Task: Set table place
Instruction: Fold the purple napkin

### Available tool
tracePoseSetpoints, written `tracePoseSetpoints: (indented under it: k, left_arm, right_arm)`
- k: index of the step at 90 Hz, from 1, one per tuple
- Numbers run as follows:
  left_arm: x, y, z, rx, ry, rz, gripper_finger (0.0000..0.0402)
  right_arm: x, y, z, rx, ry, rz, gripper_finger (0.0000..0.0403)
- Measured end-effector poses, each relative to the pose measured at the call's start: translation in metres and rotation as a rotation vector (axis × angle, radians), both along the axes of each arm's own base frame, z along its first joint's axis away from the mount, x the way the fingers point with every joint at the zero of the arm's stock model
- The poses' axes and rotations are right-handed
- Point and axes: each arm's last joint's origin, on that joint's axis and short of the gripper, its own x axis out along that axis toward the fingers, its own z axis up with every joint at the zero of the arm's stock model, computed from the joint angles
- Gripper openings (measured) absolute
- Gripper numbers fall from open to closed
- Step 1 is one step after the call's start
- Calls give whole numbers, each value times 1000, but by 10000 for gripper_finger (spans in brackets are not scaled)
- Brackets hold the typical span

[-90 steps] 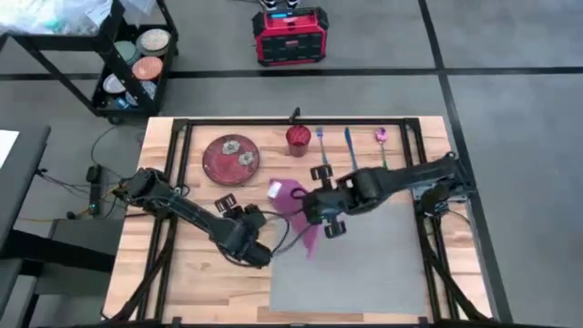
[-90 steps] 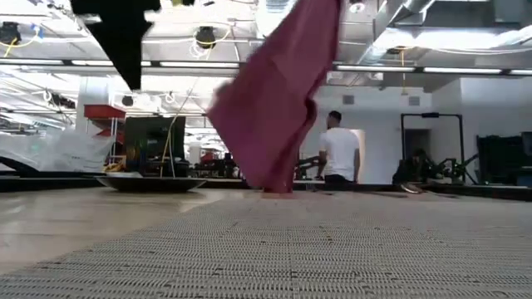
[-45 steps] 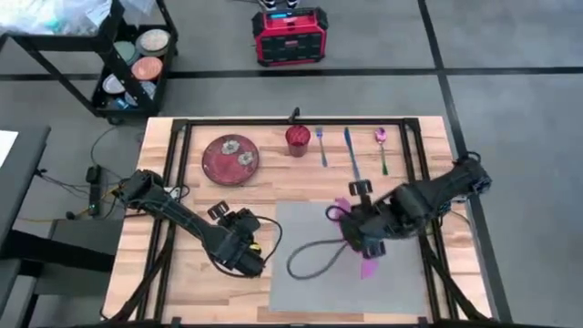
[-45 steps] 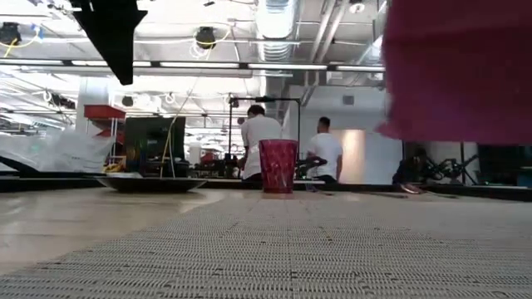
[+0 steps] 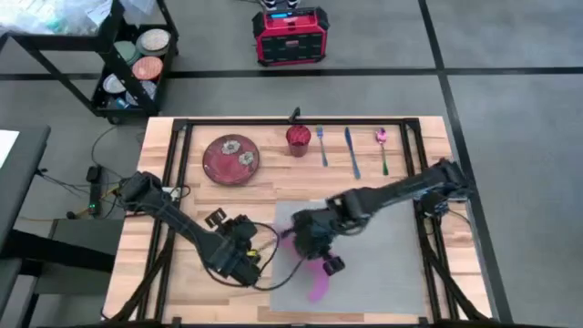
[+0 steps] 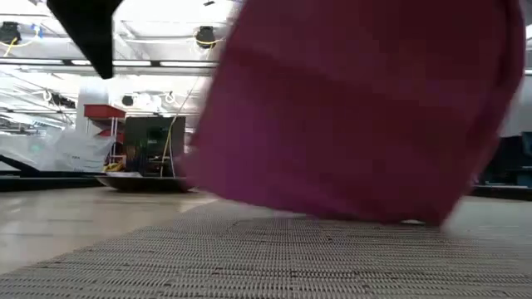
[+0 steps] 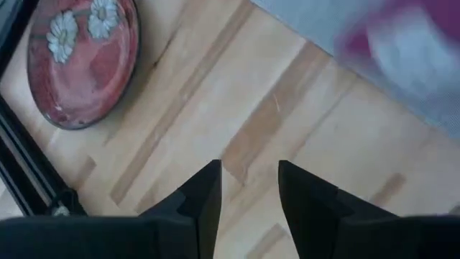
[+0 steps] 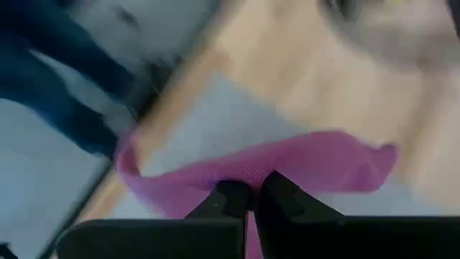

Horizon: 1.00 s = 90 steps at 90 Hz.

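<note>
Right tool [image 8: 250,193] pinched tight on the magenta napkin [image 5: 317,282], hanging over the front-left part of the grey placemat [image 5: 383,264]; right wrist view shows fingers [image 8: 226,198] closed on the cloth. Placemat lies flat on the desk [image 5: 182,282], front-right. Low view: napkin fills most of the frame, a dark gripper tip at top left. Left tool [image 7: 248,191] just left of the mat over bare wood, fingers apart, empty; its wrist view shows that, plus the red plate [image 7: 79,57], the mat's edge and part of the napkin.

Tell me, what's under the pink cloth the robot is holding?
The grey placemat lies under the hanging magenta napkin, which the right gripper pinches. The mat itself rests on the wooden table. The spot directly beneath the napkin is covered.
</note>
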Motion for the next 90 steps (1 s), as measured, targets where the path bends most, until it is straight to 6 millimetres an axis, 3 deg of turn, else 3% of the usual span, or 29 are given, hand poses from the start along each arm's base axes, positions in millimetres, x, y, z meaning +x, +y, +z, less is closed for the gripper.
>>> tracePoseSetpoints:
  k: [16,34,39,66,76,81,90]
  left_arm:
    - [-9,-14,0,-34,-14,17,119]
    - [-14,-19,0,-39,-37,43,119]
    - [-13,-19,0,-41,-43,56,119]
    - [-4,-22,-2,-118,-183,201,119]
    - [12,-23,-4,-218,-296,247,119]
    - [27,-28,-6,-288,-353,141,119]
    - [60,-45,-12,-367,-406,-298,119]
  right_arm:
    - [24,-9,-48,291,156,193,42]
    - [26,1,-92,448,408,254,132]
    - [25,4,-96,463,446,257,147]
    - [-2,-7,-74,438,582,241,153]
    - [-21,0,-67,333,669,251,152]
    - [-33,0,-64,289,749,260,152]
    - [-56,-6,-50,177,875,265,152]
